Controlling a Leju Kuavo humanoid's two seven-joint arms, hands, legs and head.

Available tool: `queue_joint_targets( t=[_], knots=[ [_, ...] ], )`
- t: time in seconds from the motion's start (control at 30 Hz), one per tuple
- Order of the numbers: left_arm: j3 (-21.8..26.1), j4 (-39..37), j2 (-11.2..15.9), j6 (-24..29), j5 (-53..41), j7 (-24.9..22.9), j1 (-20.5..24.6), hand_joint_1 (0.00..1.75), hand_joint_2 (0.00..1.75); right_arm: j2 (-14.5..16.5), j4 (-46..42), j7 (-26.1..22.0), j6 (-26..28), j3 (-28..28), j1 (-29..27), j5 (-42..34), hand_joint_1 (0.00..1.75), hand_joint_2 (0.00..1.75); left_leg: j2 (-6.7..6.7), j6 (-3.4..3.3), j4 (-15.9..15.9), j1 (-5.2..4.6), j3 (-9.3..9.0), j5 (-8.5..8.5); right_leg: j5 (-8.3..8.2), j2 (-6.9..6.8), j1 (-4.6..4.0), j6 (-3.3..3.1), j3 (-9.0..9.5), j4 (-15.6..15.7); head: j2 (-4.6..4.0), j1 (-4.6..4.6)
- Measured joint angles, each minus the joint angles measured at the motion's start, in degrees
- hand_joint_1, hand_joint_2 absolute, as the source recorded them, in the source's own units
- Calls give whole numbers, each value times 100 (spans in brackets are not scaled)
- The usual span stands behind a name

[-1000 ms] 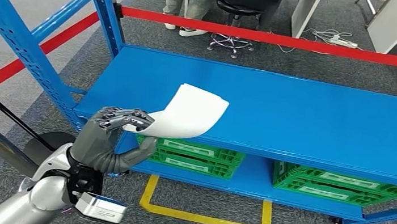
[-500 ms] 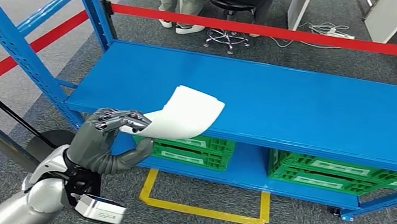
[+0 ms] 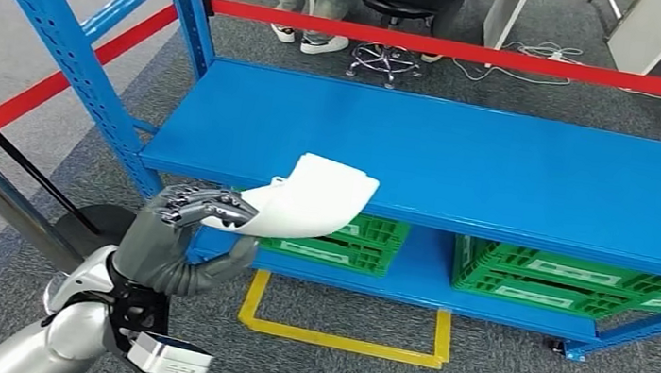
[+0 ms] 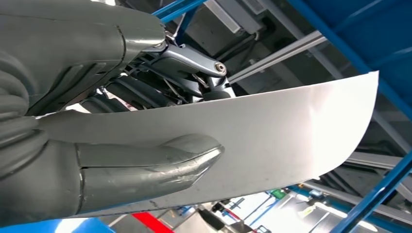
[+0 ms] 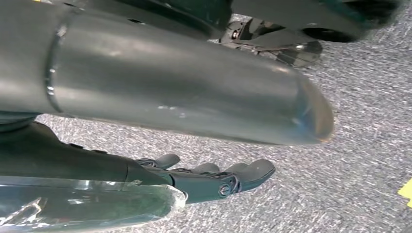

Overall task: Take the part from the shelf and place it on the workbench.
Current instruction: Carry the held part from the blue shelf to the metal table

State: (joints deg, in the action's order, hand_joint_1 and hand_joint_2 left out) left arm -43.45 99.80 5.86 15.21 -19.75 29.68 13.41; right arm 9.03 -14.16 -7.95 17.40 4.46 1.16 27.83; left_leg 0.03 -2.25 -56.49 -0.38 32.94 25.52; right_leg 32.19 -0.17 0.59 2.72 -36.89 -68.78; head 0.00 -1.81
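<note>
Your left hand [image 3: 176, 239] grips the white curved part [image 3: 314, 200] between thumb and fingers, holding it up just in front of the blue shelf [image 3: 462, 165], above its front edge. Your right hand [image 5: 214, 177] hangs over grey carpet, fingers apart, holding nothing.

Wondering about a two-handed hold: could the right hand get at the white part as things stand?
Probably not right away. The right hand hangs open over the carpet, while the left hand holds the white part up by the blue shelf.

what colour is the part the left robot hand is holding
White; the curved part in the left robot hand shows best in the head view.
</note>
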Motion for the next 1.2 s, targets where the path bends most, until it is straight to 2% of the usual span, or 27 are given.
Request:
queue_joint_targets(
  t=[0.07, 0.1, 0.13, 0.2, 0.23, 0.27, 0.33, 0.37, 0.4, 0.43, 0.47, 0.5, 0.57, 0.6, 0.63, 0.7, 0.73, 0.77, 0.83, 0.9, 0.93, 0.97, 1.0, 1.03, 1.1, 1.13, 1.2],
  knots=[
    [-4, 5, 3, 8, -2, 3, -5, 175, 175, 1, -2, -13, 0, 0, 15, -1, 0, 0, -3, 37, -20, -14, 39, -35, -224, 6, -3, -35, 511, 818, 0, 1],
    [-6, 10, 5, 9, -4, 4, -4, 175, 175, 2, -3, -19, -1, 0, 25, -1, 0, 0, -3, 62, -31, -26, 61, -57, -274, 11, -7, -66, 666, 1082, 0, 6],
    [-9, 15, 8, 11, -4, 7, -5, 175, 175, 3, -5, -25, -1, 0, 31, -2, 0, 0, -2, 93, -41, -34, 85, -82, -281, 17, -14, -99, 728, 1204, 0, 8],
    [-17, 24, 16, 13, -5, 8, -8, 175, 175, 7, -7, -34, -3, 0, 19, -3, 0, 0, -2, 153, -53, -33, 129, -127, -329, 15, -20, -178, 700, 1217, 0, 10],
    [-19, 26, 20, 15, -5, 9, -10, 175, 175, 10, -7, -35, -4, 1, 9, -4, 0, 0, -5, 183, -86, -25, 157, -93, -361, 7, -17, -221, 678, 1221, 0, 10],
    [-20, 29, 25, 16, -5, 9, -11, 175, 175, 13, -8, -36, -4, 1, 4, -4, 0, 0, -8, 214, -191, -18, 207, 15, -397, -2, -10, -266, 653, 1233, 0, 20],
    [-21, 32, 35, 19, -5, 9, -14, 175, 175, 17, -10, -40, -6, 1, 6, -4, 0, 0, -11, 275, -751, 4, 419, 448, -467, -16, -6, -330, 583, 1242, 0, 41],
    [-22, 33, 42, 19, -6, 9, -18, 175, 175, 19, -11, -45, -9, 1, 6, -7, 0, 0, -11, 297, -1140, 14, 551, 682, -498, -18, -10, -342, 538, 1239, 0, 49],
    [-23, 33, 48, 19, -7, 9, -25, 175, 175, 20, -11, -50, -15, 2, 5, -11, 0, 0, -11, 312, -1466, 22, 647, 844, -528, -19, -14, -344, 492, 1235, 0, 50],
    [-24, 33, 55, 18, -9, 9, -31, 175, 175, 20, -11, -57, -23, 3, 3, -16, 0, 0, -11, 317, -1625, 26, 662, 897, -558, -20, -17, -341, 446, 1229, 0, 49],
    [-24, 33, 61, 18, -10, 9, -34, 175, 175, 20, -12, -66, -32, 5, 1, -21, 0, 0, -11, 314, -1572, 28, 575, 843, -585, -19, -19, -334, 405, 1222, 0, 49],
    [-24, 33, 66, 18, -11, 9, -36, 175, 175, 21, -13, -78, -42, 6, 0, -24, 0, 0, -11, 304, -1310, 30, 381, 703, -610, -16, -20, -324, 373, 1215, 0, 50],
    [-24, 38, 70, 17, -12, 9, -31, 175, 175, 22, -16, -102, -63, 7, 0, -33, 0, 0, -11, 260, -534, 25, -119, 414, -649, -11, -33, -289, 331, 1193, 0, 51],
    [-24, 42, 72, 16, -12, 9, -25, 175, 175, 22, -18, -111, -74, 7, 3, -38, 0, 0, -12, 230, -231, 21, -292, 345, -669, -11, -44, -262, 306, 1178, 0, 49],
    [-23, 45, 72, 14, -12, 9, -22, 175, 175, 22, -20, -118, -84, 7, 5, -43, 0, 0, -13, 199, -64, 14, -371, 326, -692, -13, -52, -230, 279, 1166, 0, 47],
    [-22, 48, 77, 10, -13, 9, -26, 175, 175, 22, -24, -128, -95, 7, 4, -48, 0, 0, -16, 132, -1, 3, -348, 313, -749, -22, -54, -159, 230, 1163, 0, 45],
    [-22, 48, 79, 8, -13, 9, -30, 175, 175, 22, -25, -132, -97, 7, 2, -51, 0, 0, -13, 96, 11, 8, -325, 276, -742, -19, -48, -127, 194, 1149, 0, 46],
    [-22, 49, 79, 8, -13, 9, -31, 175, 175, 22, -26, -135, -97, 8, 0, -55, 0, 0, -8, 60, 29, 17, -303, 235, -666, -14, -45, -96, 140, 1070, 0, 39],
    [-22, 50, 75, 7, -12, 9, -27, 175, 175, 22, -28, -139, -98, 9, -3, -60, 0, 0, 3, 0, 51, 28, -235, 154, -291, -1, -33, -43, -87, 554, 0, 12],
    [-22, 50, 75, 5, -12, 9, -30, 175, 175, 22, -29, -143, -99, 10, -9, -61, 0, 0, 6, -30, 43, 11, -143, 89, 117, 0, -20, -4, -355, -214, 0, -5],
    [-23, 49, 76, 5, -12, 9, -35, 175, 175, 22, -29, -146, -102, 11, -13, -64, 0, 0, 7, -34, 40, 2, -101, 57, 201, 0, -16, 5, -407, -436, 0, -5],
    [-23, 49, 77, 4, -12, 9, -40, 175, 175, 22, -30, -152, -107, 13, -16, -70, 0, 0, 7, -32, 37, -4, -63, 28, 182, 0, -14, 7, -351, -444, 0, -6],
    [-24, 48, 78, 4, -12, 10, -44, 175, 175, 22, -30, -159, -114, 14, -18, -80, 0, 0, 6, -25, 33, -8, -33, 3, 69, 0, -12, 0, -172, -213, 0, -6],
    [-23, 49, 79, 4, -12, 12, -47, 175, 175, 22, -31, -169, -119, 16, -16, -92, 0, 0, 4, -11, 26, -10, -12, -18, -89, 0, -10, -13, 97, 188, 0, -7],
    [-22, 50, 81, 5, -11, 16, -49, 175, 175, 22, -37, -191, -125, 19, 1, -111, 0, 0, 1, 32, 0, -32, 26, -50, -276, 7, -17, -62, 585, 974, 0, -4],
    [-21, 50, 83, 5, -11, 18, -50, 175, 175, 22, -41, -202, -125, 20, 7, -116, 0, 0, 2, 61, -12, -40, 46, -70, -302, 12, -26, -96, 701, 1172, 0, -2],
    [-21, 50, 85, 5, -10, 19, -56, 175, 175, 22, -47, -212, -125, 25, -4, -121, 0, 0, 4, 126, -24, -40, 82, -121, -326, 19, -43, -173, 715, 1235, 0, 2]
  ],
)
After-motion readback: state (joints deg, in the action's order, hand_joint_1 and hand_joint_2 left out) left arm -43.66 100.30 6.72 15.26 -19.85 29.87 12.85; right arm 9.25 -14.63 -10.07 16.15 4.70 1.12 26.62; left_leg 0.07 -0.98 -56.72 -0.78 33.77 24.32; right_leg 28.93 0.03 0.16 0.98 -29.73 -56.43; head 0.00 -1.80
